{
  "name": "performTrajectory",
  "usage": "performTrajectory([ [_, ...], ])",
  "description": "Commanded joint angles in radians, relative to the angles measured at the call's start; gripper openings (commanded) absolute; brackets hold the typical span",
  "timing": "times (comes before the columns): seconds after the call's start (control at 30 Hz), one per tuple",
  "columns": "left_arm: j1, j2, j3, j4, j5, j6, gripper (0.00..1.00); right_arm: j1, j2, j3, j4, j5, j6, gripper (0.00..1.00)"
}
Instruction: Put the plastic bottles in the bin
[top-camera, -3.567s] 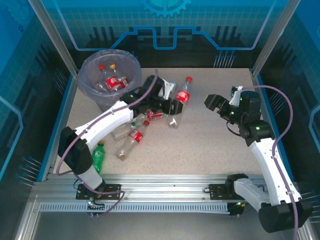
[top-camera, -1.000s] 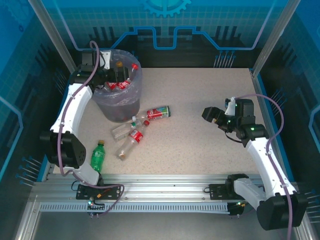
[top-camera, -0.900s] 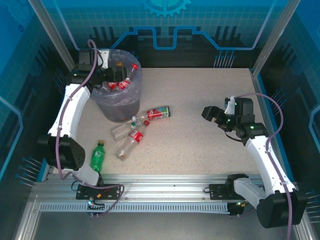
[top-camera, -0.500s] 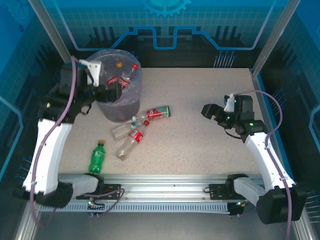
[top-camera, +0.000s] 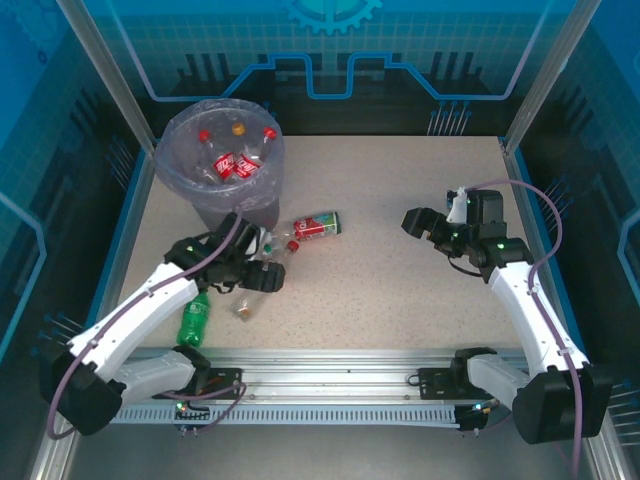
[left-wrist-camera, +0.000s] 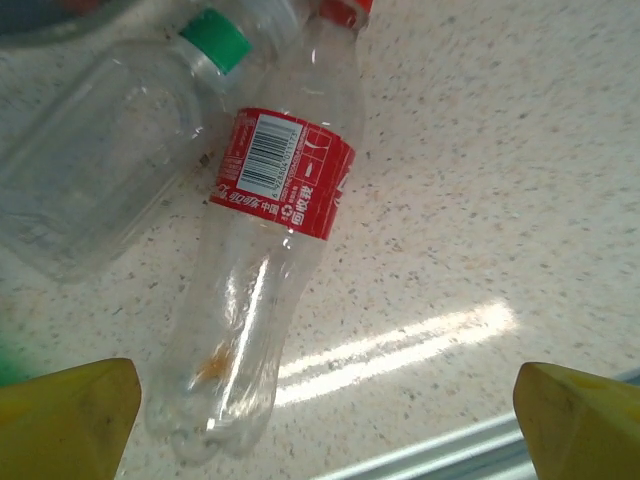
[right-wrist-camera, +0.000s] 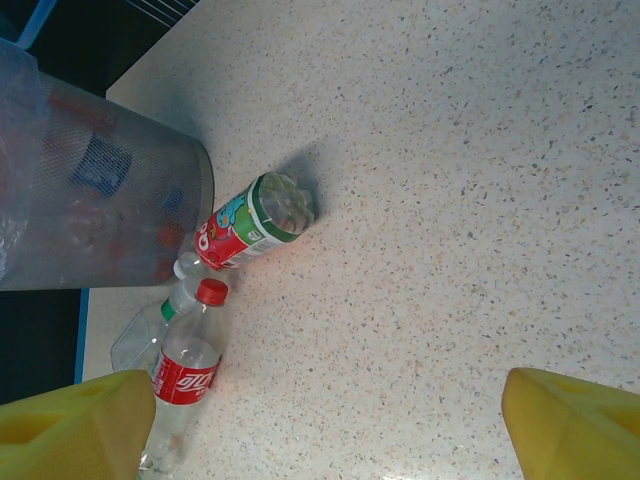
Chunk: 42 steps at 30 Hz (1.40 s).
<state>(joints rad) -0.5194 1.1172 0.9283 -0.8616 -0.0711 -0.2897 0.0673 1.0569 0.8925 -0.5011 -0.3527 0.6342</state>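
My left gripper (left-wrist-camera: 325, 418) hangs over the clear plastic bottle with the red label (left-wrist-camera: 288, 180), its jaws spread wide and empty. To take this bottle cleanly, I judge I should slide up its length until the red band sits midway between my fingers, since my centre is now nearer its base. I should also turn the wrist a little, because the bottle lies slightly askew to my jaw line. The clear plastic bottle with the green cap (left-wrist-camera: 100, 170) lies right against it on one side. The finger on that side must drop into the narrow seam between the two and not land on the neighbour. The walls look thin and slippery, so I should close gently on the label band so the bottle neither crumples nor shoots out.

The target bottle is transparent and looks empty. It lies on its side on the pale speckled table (left-wrist-camera: 480, 200), close to the foot of the round grey bin lined with a lilac bag (top-camera: 172, 170). Its red label carries a white barcode patch. Red-capped bottles (top-camera: 235, 160) already sit in the bin, and a green plastic bottle (top-camera: 195, 318) lies nearer my base. My right gripper (top-camera: 415, 222) is wide open and empty, well apart.
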Motion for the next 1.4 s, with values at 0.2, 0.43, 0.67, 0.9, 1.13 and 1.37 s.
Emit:
performTrajectory([
  [0.2, -0.016, 0.135, -0.162, 0.348, -0.009, -0.009, 0.94, 0.009, -0.028, 0.02, -0.019, 0.011, -0.006, 0.91],
  [0.43, -0.025, 0.198, -0.175, 0.402, -0.052, -0.043, 0.87, 0.013, -0.014, 0.023, -0.001, -0.009, 0.005, 0.91],
  [0.67, -0.039, 0.321, -0.158, 0.403, -0.052, -0.095, 0.81, 0.014, -0.018, 0.024, -0.002, -0.002, 0.007, 0.91],
  [0.9, -0.097, 0.366, -0.095, 0.347, -0.076, -0.097, 0.63, 0.023, -0.007, 0.052, -0.018, -0.009, 0.01, 0.91],
  [1.13, -0.134, 0.295, -0.003, 0.297, 0.005, -0.111, 0.54, 0.029, -0.04, 0.076, -0.083, 0.045, -0.011, 0.91],
  [1.37, -0.134, 0.225, 0.231, 0.301, 0.087, -0.072, 0.5, 0.029, -0.034, 0.081, -0.07, 0.037, 0.004, 0.91],
])
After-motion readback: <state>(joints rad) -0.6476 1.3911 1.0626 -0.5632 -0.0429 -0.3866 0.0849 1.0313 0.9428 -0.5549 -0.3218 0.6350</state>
